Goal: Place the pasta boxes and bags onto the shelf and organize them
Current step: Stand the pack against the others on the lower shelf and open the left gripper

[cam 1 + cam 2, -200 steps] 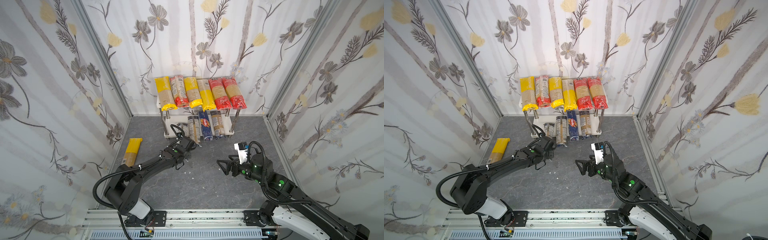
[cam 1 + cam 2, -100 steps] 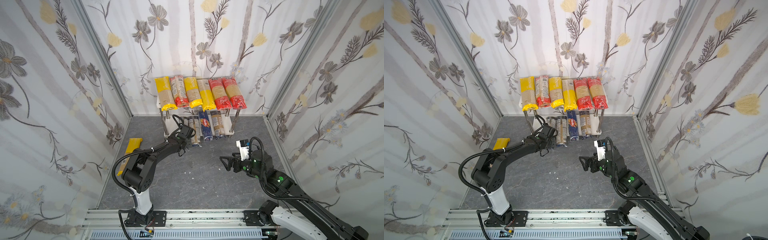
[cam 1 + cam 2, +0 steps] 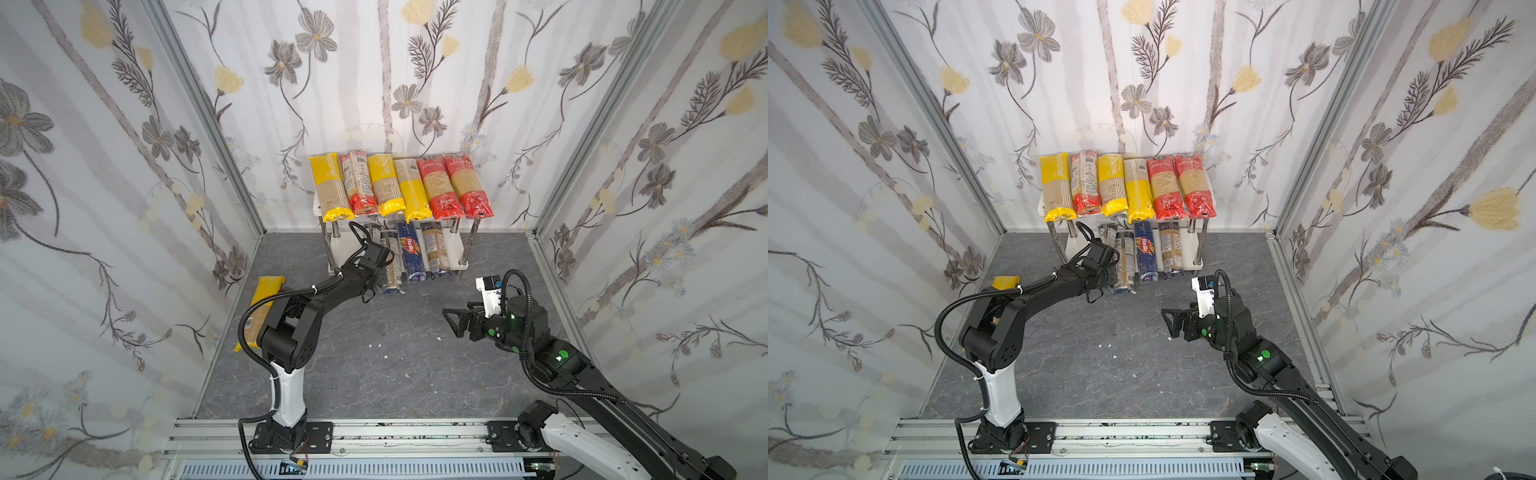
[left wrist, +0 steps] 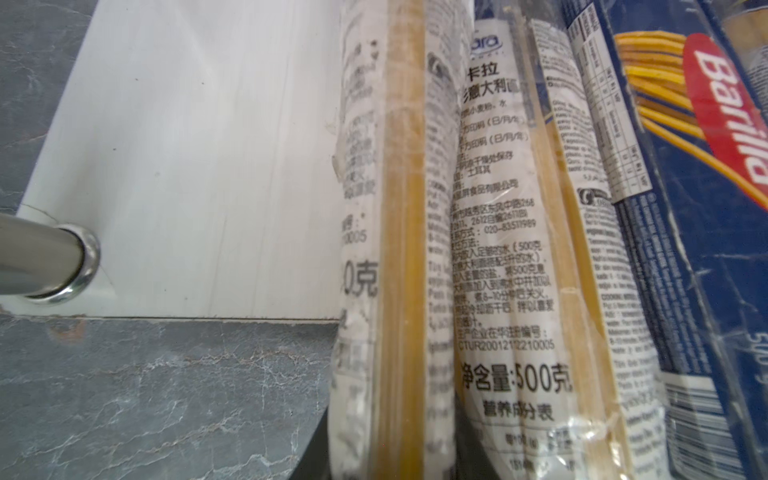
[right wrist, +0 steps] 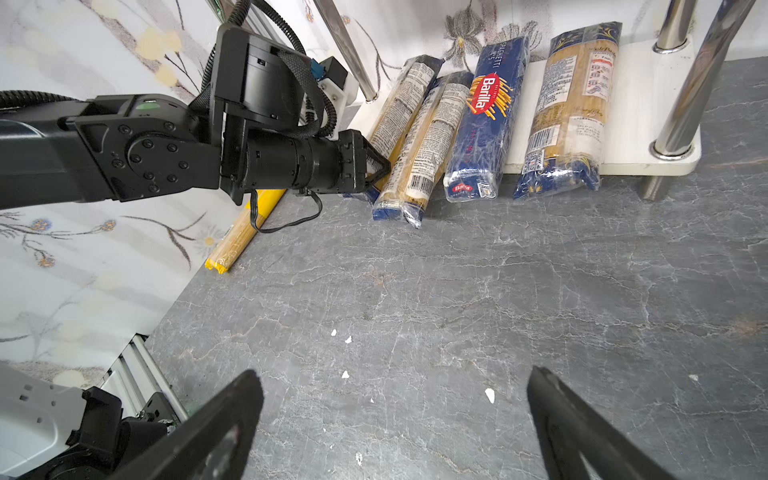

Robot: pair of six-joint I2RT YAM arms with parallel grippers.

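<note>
The shelf [image 3: 455, 254] [image 3: 1196, 249] stands at the back wall. Several pasta bags [image 3: 399, 187] with yellow and red ends lie side by side on its top board. On the lower board [image 4: 187, 166] [image 5: 648, 137] lie a dark-blue Barilla box [image 3: 409, 253] [image 5: 482, 124] and three clear bags. My left gripper [image 3: 377, 286] [image 3: 1106, 279] [image 5: 376, 166] [image 4: 390, 457] is shut on the front end of the leftmost bag [image 4: 399, 249] [image 5: 399, 112]. One yellow bag [image 3: 262, 307] [image 5: 237, 241] lies on the floor by the left wall. My right gripper [image 3: 451, 322] [image 3: 1169, 322] [image 5: 395, 399] hangs open over the floor.
The shelf's chrome legs [image 4: 41, 257] [image 5: 681, 104] stand at the board's corners. The lower bags overhang the board's front edge onto the grey floor [image 3: 395, 365]. Small white crumbs [image 5: 345, 374] dot the floor. The left arm's elbow [image 3: 291, 332] partly covers the yellow bag.
My left gripper has moved forward to the shelf's lower board with the bag, and that arm's elbow has folded up. The right gripper has shifted slightly and stays open.
</note>
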